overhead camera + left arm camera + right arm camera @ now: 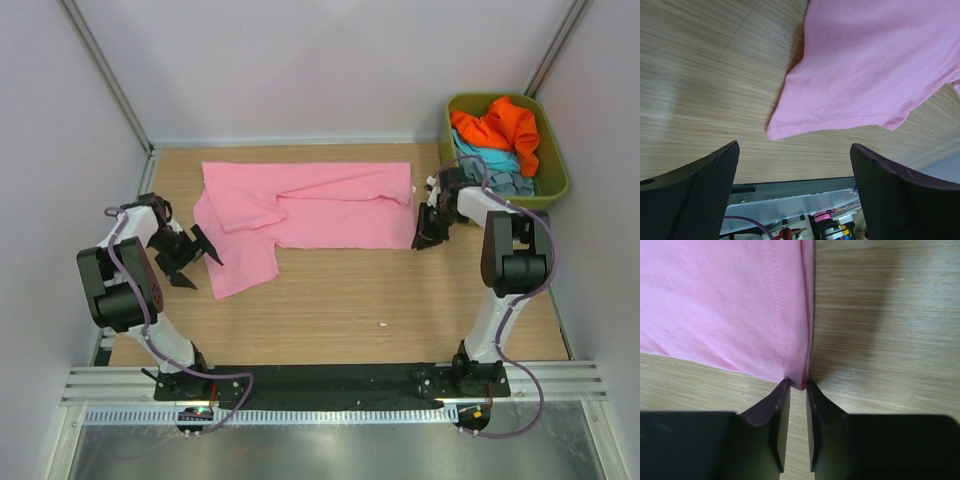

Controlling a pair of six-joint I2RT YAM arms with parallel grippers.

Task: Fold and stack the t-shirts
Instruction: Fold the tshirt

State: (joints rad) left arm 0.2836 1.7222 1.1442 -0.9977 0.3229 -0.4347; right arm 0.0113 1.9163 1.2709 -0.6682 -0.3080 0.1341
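Observation:
A pink t-shirt [310, 205] lies partly folded across the far half of the wooden table, one flap hanging toward the front left. My right gripper [425, 238] is at its front right corner. In the right wrist view the jaws [797, 382] are shut on that corner of the pink t-shirt [715, 300]. My left gripper [195, 258] is open and empty just left of the shirt's lower left flap. In the left wrist view the pink t-shirt's corner [870, 65] lies ahead of the gripper [794, 150]. The orange [500, 125], light blue [488, 160] and grey-blue [515, 184] tees lie bunched in the tub.
An olive-green plastic tub [560, 178] stands at the back right corner, close behind my right arm. White walls enclose the table on the left, back and right. A small white speck [381, 323] lies on the bare wood in front.

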